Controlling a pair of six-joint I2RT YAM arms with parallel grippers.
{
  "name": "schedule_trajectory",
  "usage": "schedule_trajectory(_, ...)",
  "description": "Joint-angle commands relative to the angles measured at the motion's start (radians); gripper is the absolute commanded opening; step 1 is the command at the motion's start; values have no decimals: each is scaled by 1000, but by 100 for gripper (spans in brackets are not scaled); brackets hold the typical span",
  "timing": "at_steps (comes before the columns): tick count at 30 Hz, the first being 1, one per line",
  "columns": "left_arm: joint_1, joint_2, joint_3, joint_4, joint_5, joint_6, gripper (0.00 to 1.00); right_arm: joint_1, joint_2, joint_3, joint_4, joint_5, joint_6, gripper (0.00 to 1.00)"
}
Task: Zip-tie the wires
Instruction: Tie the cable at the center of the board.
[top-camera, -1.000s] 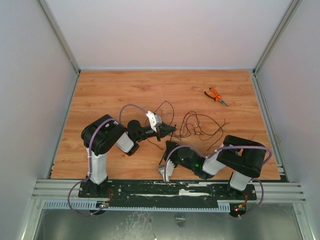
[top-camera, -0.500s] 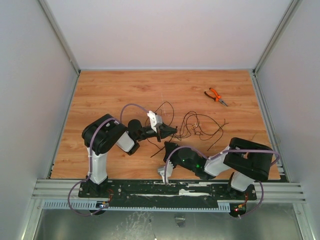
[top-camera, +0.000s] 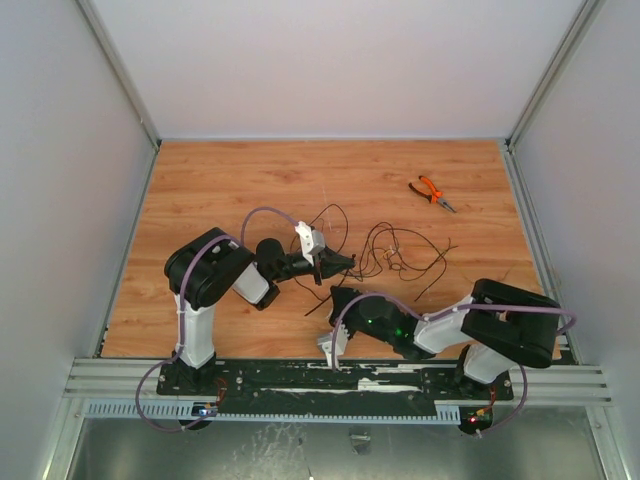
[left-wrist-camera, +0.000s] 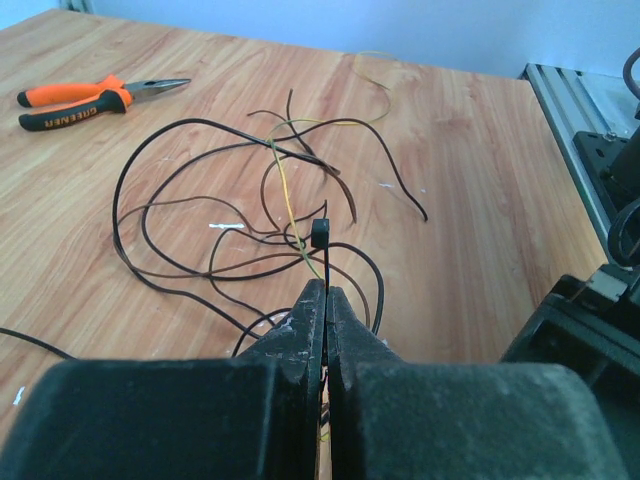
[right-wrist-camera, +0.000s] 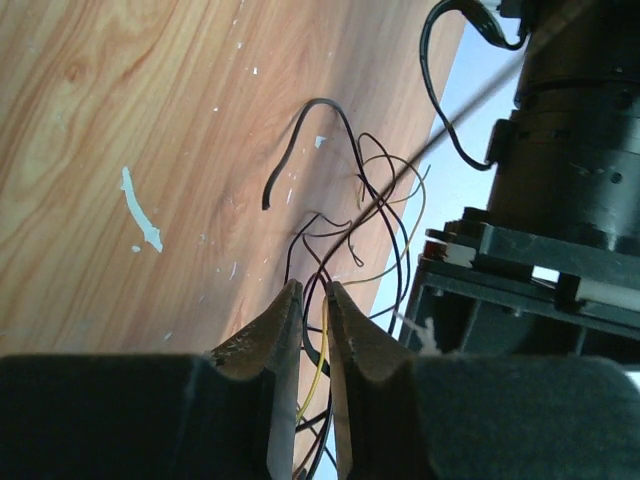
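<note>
The wires lie as a loose tangle of thin dark strands, with one yellow strand, on the wooden table in front of both arms. My left gripper is shut on a thin black zip tie, whose square head stands just above the fingertips, over the wires. My right gripper sits just near of the left one. Its jaws stand a narrow gap apart, and a yellow and a black strand of the wires run between them.
Orange-handled pliers lie at the back right of the table. The left arm's black wrist is close beside my right gripper. Grey walls close in the table on three sides, and an aluminium rail runs along the near edge.
The right arm's elbow has swung out to the right and lower, and the right gripper's jaws have narrowed around the strands. The left arm has not moved.
</note>
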Motion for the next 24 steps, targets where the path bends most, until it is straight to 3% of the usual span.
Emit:
schedule_trajectory(1,10,1,8,187,13,8,0,7,-61,-28,-16,-32,62,16)
schedule_trajectory(24,14,8,14,195,14,-6,0,66,-99,-35,-4,-31,45,12)
